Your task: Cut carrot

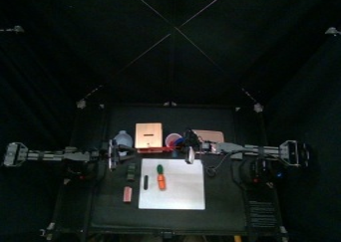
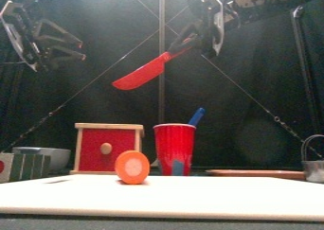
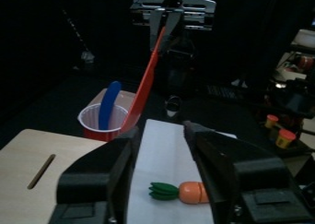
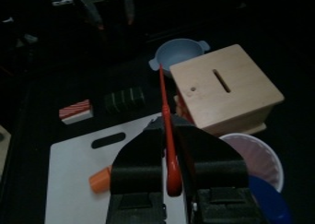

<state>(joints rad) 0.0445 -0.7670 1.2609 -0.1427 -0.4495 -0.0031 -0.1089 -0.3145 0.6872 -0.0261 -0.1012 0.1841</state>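
Note:
The carrot [image 1: 162,176] lies on the white board [image 1: 180,191], orange with a green tip [image 3: 160,189]. The front view shows it end-on [image 2: 132,166]. My left gripper [image 3: 160,143] hangs high to the left of the carrot with its jaws open and nothing between them. At the upper left of the front view the left gripper [image 2: 45,40] is well above the table. My right gripper [image 4: 167,140] is shut on a red knife [image 2: 146,71], held high over the board with the blade slanting down toward the left arm. The knife [image 3: 150,71] is clear of the carrot.
Behind the board stand a wooden box [image 2: 106,147] and a red cup [image 2: 173,149] with a blue tool in it. A salmon-pink bar [image 1: 128,193] lies left of the board. A blue bowl [image 4: 182,51] sits near the box, and a metal basket [image 2: 313,158] at far right.

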